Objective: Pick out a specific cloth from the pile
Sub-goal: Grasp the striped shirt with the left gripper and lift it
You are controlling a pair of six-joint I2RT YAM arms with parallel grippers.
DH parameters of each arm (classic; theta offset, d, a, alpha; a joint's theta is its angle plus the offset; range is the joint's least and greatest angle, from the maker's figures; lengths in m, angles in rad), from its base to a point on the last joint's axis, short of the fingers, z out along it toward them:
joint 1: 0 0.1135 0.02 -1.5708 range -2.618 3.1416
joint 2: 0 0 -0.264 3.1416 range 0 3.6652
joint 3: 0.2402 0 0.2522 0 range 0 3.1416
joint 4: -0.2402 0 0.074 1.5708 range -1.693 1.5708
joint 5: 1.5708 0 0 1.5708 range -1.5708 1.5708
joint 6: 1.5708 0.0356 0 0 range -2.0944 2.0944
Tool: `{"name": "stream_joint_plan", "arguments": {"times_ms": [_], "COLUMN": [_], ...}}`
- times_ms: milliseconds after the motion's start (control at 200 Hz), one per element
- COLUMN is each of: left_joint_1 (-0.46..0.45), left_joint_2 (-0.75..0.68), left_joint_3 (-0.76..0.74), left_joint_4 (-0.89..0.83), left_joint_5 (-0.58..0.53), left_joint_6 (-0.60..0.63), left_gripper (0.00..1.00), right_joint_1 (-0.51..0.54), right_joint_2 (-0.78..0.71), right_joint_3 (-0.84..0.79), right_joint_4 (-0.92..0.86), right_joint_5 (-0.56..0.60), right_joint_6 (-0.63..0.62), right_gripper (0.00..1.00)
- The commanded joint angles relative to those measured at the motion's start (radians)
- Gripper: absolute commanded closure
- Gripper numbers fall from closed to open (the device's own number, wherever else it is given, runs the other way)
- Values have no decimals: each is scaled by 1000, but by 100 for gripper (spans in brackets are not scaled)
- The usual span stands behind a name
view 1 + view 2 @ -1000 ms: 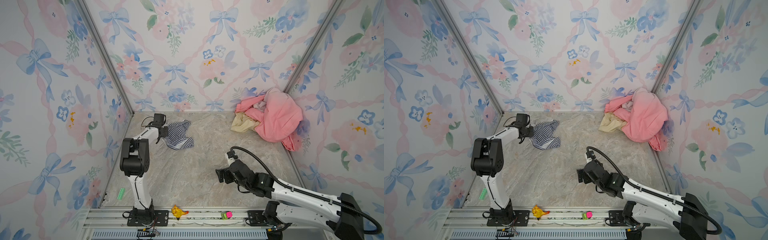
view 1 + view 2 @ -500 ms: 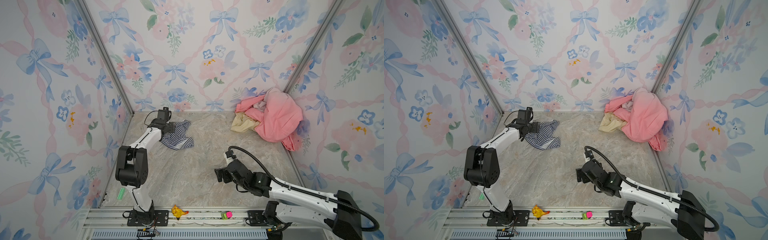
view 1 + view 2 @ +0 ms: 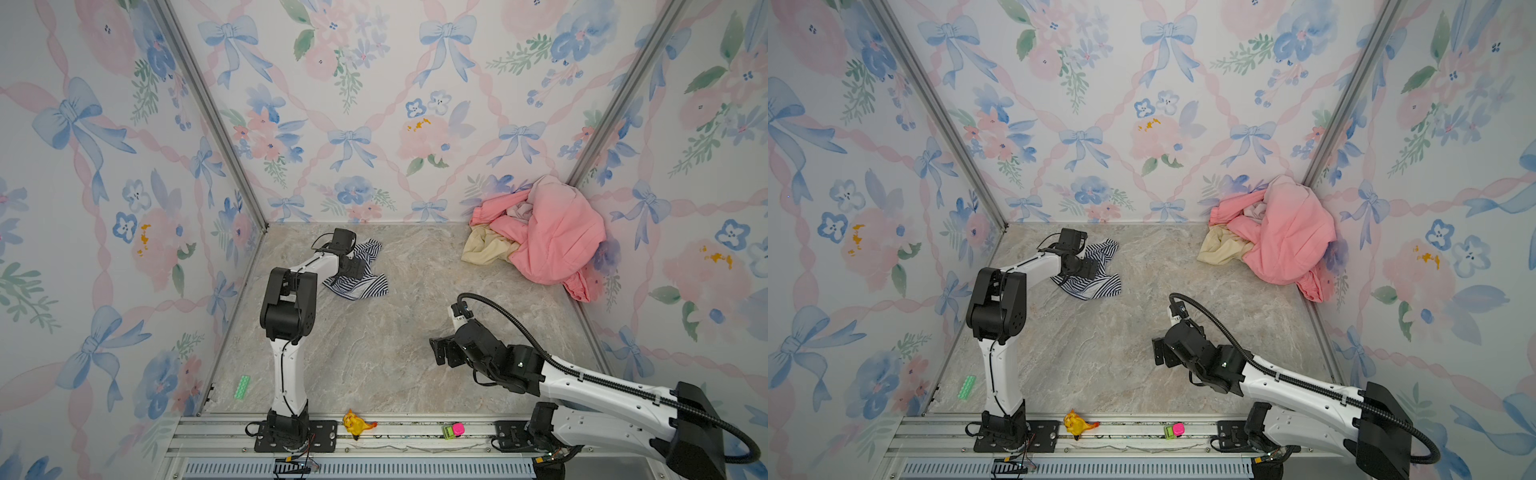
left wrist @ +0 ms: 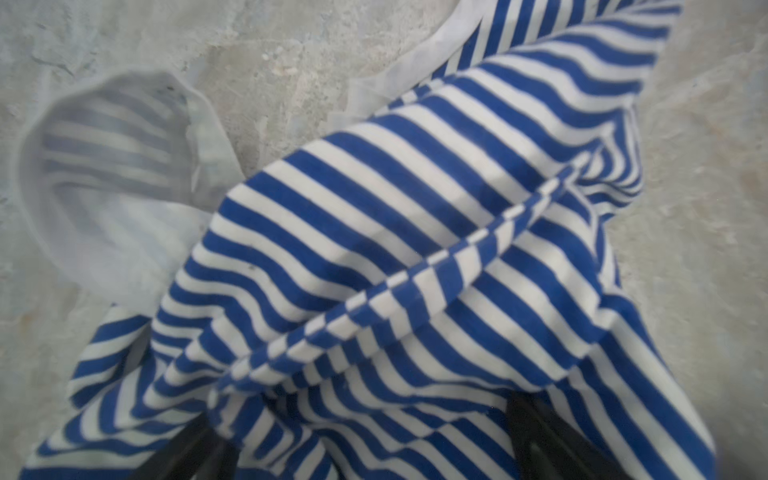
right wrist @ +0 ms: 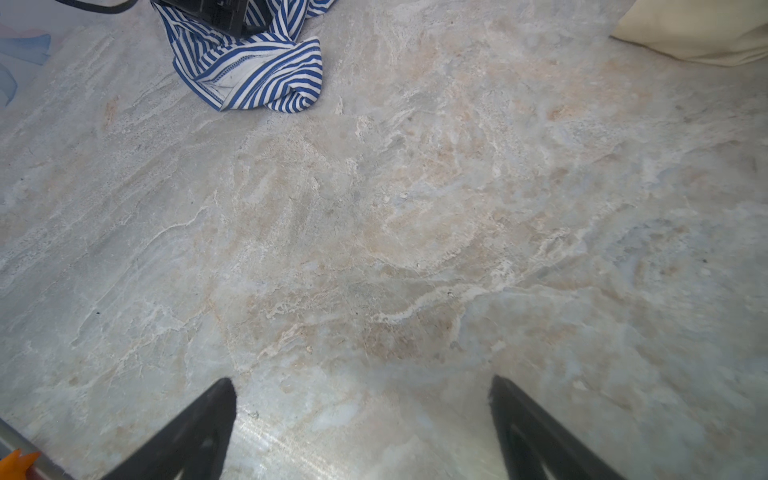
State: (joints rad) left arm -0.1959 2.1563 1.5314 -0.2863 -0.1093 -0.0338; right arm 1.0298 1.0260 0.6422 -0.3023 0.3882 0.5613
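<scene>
STRIPES SET APART: We see the cloth (image 3: 360, 286) lying on the table (image 3: 395, 340) at centre-left of both top views, well apart from the pile (image 3: 548, 241) bunched into the upper-right corner. We judge from that gap that the picking-out is all but done. The left gripper (image 3: 356, 268) sits low on the cloth with its jaws spread, and the fabric is lying beneath it, not pinched. We read the spot as chosen far from the pile so the striped piece stands alone. The right gripper (image 3: 441, 356), at lower centre, hangs over bare table with jaws wide and nothing between them, apparently standing clear of the left arm's work.

Only the left wrist view gives the close detail. Stripes fill the frame, a pale inside-out fold shows at left, and two dark fingers (image 4: 195, 449) stand far apart at the bottom edge with cloth between them. The right wrist view adds the stitched hem at upper left and a cream cloth (image 5: 698, 41) at upper right. Only the top views show the pile whole.
</scene>
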Motion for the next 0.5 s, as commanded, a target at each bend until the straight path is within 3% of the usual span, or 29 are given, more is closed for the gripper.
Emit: {"name": "stream_joint_plan", "arguments": {"times_ms": [0,75,135,235,330,495], "left_joint_1": [6,9,15,32,40,38], "left_joint_2": [42,56,69,82,57,-78], "left_joint_3": [26,28,37,59,58,46], "left_joint_4": [-53,-53,-57,-70,-71,-71], "left_joint_5": [11,34,60,110,106,81], "left_joint_6": [-8,-13,-12,-13,-27,-28], "left_gripper": [3,9,22,54,100,100], "right_joint_1": [9,9,8,9,9,10], "right_joint_2": [-38,-51,-52,-38,-32,-55], "right_joint_3": [5,-2,-7,6,25,6], "right_joint_4": [-57,-55,-51,-58,-79,-64], "right_joint_5": [45,52,52,38,28,29], "right_joint_6": [1,2,3,-6,-9,-5], "right_gripper": [3,3,3,3,3,3]}}
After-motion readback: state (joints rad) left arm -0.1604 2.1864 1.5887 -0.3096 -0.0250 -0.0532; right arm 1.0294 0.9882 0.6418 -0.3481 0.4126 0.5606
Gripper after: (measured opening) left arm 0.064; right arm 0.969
